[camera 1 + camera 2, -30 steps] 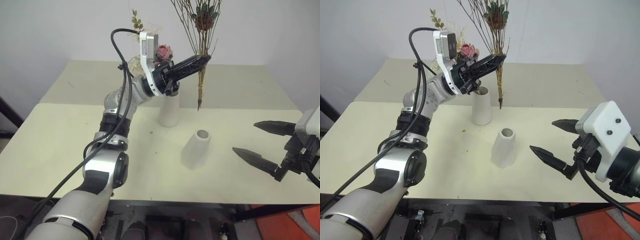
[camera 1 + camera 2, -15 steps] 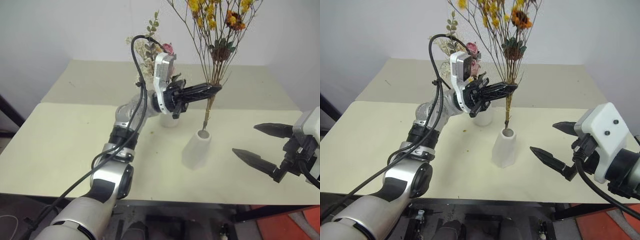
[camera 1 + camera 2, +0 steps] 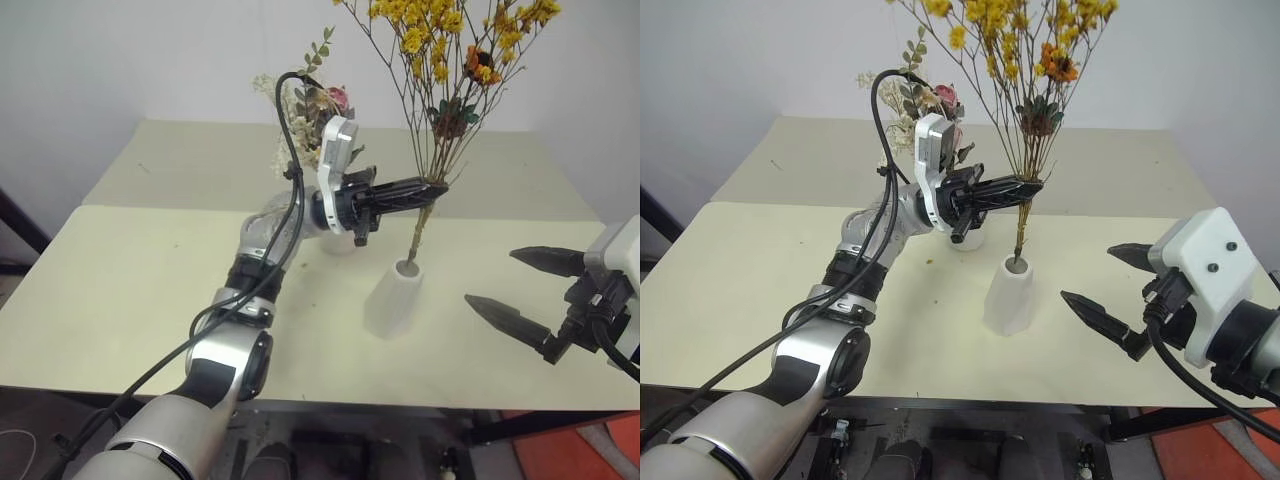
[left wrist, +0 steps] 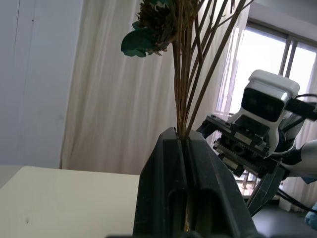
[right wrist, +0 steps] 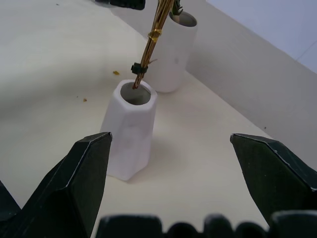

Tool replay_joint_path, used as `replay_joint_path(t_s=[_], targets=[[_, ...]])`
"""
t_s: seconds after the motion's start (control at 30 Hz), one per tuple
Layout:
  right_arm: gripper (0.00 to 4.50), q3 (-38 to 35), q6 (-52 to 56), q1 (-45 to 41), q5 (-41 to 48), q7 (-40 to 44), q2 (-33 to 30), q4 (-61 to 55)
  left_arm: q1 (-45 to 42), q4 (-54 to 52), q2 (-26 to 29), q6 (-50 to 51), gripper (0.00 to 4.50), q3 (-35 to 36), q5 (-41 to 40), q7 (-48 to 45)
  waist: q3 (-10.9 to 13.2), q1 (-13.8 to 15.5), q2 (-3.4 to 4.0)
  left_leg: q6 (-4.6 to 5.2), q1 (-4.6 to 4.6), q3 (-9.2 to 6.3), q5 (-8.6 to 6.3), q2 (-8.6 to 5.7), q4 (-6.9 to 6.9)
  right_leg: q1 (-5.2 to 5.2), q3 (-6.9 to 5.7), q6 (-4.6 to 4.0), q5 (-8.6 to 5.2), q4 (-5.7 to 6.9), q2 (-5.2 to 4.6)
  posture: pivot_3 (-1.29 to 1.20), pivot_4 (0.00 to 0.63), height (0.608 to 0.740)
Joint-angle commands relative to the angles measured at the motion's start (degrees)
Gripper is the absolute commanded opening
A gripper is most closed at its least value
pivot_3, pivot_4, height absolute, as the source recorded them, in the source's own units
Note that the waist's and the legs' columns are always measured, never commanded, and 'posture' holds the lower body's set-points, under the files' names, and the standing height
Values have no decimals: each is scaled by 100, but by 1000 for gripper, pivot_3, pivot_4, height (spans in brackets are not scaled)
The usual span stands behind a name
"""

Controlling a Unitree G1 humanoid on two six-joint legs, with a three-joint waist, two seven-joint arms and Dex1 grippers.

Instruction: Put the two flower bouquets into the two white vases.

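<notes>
Lowered now, the yellow bouquet [image 3: 440,60] has its stem tips right in the near vase [image 3: 393,298] mouth, left gripper [image 3: 437,186] clamped on the stems; right gripper [image 3: 525,290] hangs wide open nearby. Pink bouquet [image 3: 930,100] sits in the far vase [image 5: 174,47].

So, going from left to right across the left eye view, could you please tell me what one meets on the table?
Pink rose bouquet in the far white vase → near white vase taking the yellow bouquet → right gripper.
</notes>
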Motion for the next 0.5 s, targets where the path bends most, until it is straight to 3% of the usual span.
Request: replay_joint_path(t_s=[0.03,0.5], targets=[[4500,-134,-192,-18,35,-85,-91,10,-4,32,-41,-199,46,-24,99,-28,0,1,0,0,0,0,0,0,0,0,0,0,0,0,0,0,150,740],[4500,-139,-232,-54,93,-283,-107,39,175,229,-204,-487,46,-95,337,18,0,10,0,2,0,0,-1,0,2,2,0,0,0,0,0,0,150,740]])
